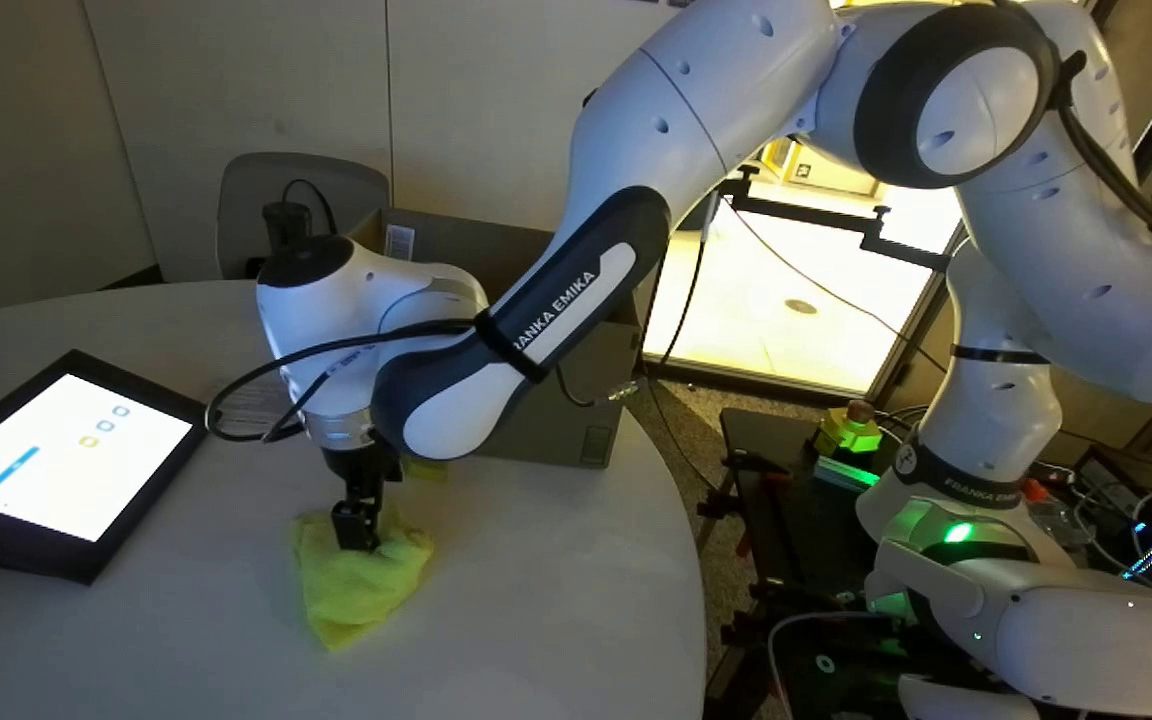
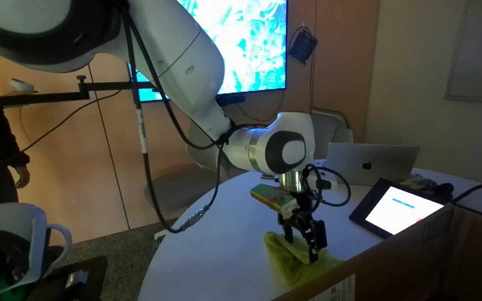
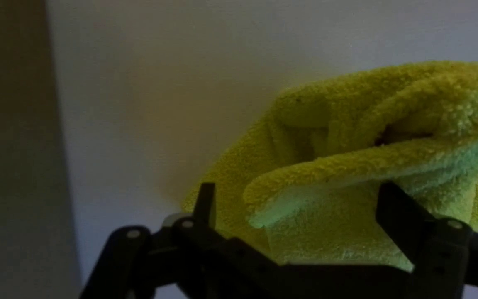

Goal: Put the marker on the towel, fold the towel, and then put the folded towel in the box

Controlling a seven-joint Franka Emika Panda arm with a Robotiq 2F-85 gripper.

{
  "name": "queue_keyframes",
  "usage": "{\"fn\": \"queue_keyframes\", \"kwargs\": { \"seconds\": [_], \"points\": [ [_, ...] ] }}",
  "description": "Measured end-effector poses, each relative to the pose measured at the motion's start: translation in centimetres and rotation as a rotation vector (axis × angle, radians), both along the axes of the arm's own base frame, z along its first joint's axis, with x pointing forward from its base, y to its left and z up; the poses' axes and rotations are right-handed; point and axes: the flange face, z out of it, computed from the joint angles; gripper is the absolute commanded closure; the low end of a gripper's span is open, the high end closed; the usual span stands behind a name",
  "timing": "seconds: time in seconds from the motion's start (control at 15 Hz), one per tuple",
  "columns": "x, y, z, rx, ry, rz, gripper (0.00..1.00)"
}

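- Wrist view, far left: the wall of the box (image 3: 13, 158) stands near the towel (image 3: 342, 166), a strip of desk (image 3: 139, 108) between them. While folding, work away from that wall so nothing knocks it.
- Left of centre: one finger (image 3: 206, 203) of the pincer (image 3: 298, 195) reaches over the towel's edge; whether it touches the cloth, I cannot tell.
- Middle: the towel lies on the desk partly doubled, its raised flap starting between the fingers and running off to the right. The step in hand looks like folding. To do it well, lower over the flap, pinch both layers together, lay them across slowly, then press rather than drag.
- Right: the fold gapes. Dark slivers inside may be the marker or mere shadow; it is not plainly visible anywhere. Keep this mouth upward so nothing rolls out.
- Below that mouth: the opposite finger (image 3: 401, 216) stands over the cloth. The two are wide apart, nothing clamped between them.
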Motion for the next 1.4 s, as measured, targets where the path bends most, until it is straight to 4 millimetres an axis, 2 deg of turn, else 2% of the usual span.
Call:
{"fn": "queue_keyframes", "kwargs": {
  "seconds": [0.47, 0.67, 1.4],
  "points": [
    [-1.1, 1.9, -0.5, 0.035, 0.059, -0.016, 0.00],
    [-1.6, 2.1, -1.0, 0.041, 0.078, -0.023, 0.00],
    [-2.1, -2.1, -4.3, 0.076, 0.151, -0.074, 0.00]
  ]
}}
